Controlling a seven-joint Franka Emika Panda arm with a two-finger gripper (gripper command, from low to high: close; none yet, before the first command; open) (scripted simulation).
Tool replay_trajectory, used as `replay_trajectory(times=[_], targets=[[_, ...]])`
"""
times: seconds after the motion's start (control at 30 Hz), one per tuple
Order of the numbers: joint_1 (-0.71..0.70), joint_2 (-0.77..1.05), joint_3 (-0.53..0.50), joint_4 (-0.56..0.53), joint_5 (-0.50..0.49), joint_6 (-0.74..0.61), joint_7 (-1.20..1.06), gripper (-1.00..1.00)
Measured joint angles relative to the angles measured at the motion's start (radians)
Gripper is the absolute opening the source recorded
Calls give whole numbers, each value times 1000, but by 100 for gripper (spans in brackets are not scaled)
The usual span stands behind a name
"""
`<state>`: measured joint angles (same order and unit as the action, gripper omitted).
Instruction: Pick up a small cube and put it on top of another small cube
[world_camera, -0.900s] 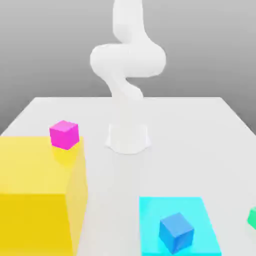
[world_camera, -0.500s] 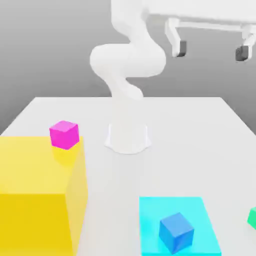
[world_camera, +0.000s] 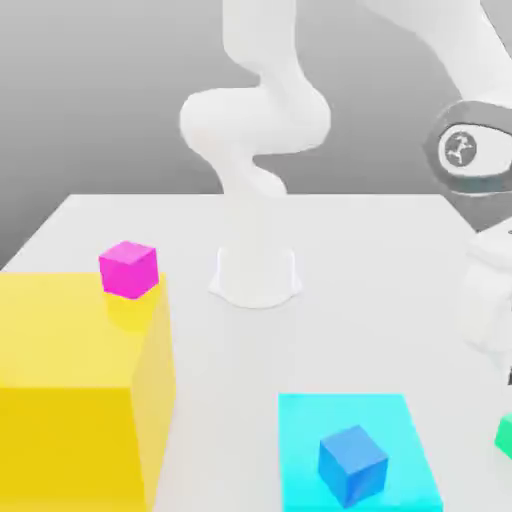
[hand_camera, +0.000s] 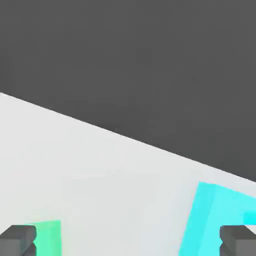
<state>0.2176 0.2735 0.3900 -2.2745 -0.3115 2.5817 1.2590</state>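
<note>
Green cube: the small green cube (world_camera: 506, 436) is seen on the pale table (world_camera: 350, 330), at the edge of the exterior view's right, to the right of the cyan block and apart from it; it is judged to be the one to be picked up.
Gripper: the gripper (hand_camera: 128, 241) is held wide, with nothing gripped. In the hand view the cube is seen close to one fingertip rather than midway between the two.
Step in hand: the approach to the green cube, judged to be at an early stage.
Centring: the hand should be shifted towards the cube until equal room is left on both sides, and turned so that two opposite faces are met squarely.
Descent: the hand is best lowered straight, once centred; if it is lowered off-centre, the cube could be struck or tipped by the nearer fingertip.
Closing: the grip should be taken low on the faces and made gently, so that the cube is not twisted.
Cyan block: the blue cube (world_camera: 352, 465) is borne on the cyan block (world_camera: 300, 430), which should be cleared by the hand.
Yellow block: the magenta cube (world_camera: 129, 270) is borne on the yellow block (world_camera: 70, 440); which cube is to be stacked upon cannot be told.
</note>
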Motion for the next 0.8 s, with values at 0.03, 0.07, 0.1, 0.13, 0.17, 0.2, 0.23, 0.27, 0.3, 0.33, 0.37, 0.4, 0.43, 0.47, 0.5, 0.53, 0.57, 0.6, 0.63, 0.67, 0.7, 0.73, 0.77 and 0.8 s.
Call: replay_trajectory(times=[0.03, 0.07, 0.1, 0.13, 0.17, 0.2, 0.23, 0.27, 0.3, 0.33, 0.37, 0.4, 0.43, 0.47, 0.5, 0.53, 0.57, 0.6, 0.63, 0.67, 0.7, 0.73, 0.77, 0.8], targets=[[16, 34, 5, 0, -4, 11, 11, 0], [33, 68, 9, 1, -5, 22, 20, 0], [48, 103, 12, 2, -10, 35, 30, 0], [64, 138, 2, 8, -24, 54, 44, 0], [81, 174, -14, 16, -43, 77, 60, 0], [100, 211, -35, 24, -64, 102, 76, 0], [121, 247, -60, 33, -82, 128, 90, 0], [137, 273, -78, 40, -95, 148, 100, -100], [137, 273, -78, 40, -95, 148, 100, -100], [137, 273, -78, 40, -95, 148, 100, -100], [137, 273, -78, 40, -95, 149, 100, -100], [137, 273, -78, 40, -95, 149, 100, -100], [137, 273, -78, 40, -95, 150, 100, -100], [145, 286, -87, 44, -103, 159, 106, -100], [139, 275, -80, 40, -96, 151, 101, -100], [126, 251, -64, 34, -81, 133, 90, -100], [112, 220, -45, 26, -61, 111, 75, -100], [98, 186, -26, 17, -38, 87, 58, -100], [83, 151, -9, 7, -14, 62, 42, -100], [65, 115, -13, -3, 3, 38, 38, -100], [44, 80, -26, -14, 15, 15, 41, -100], [24, 45, -43, -25, 27, -9, 46, -100], [2, 10, -60, -37, 37, -32, 53, -100], [-20, -25, -79, -48, 48, -55, 60, -100]])
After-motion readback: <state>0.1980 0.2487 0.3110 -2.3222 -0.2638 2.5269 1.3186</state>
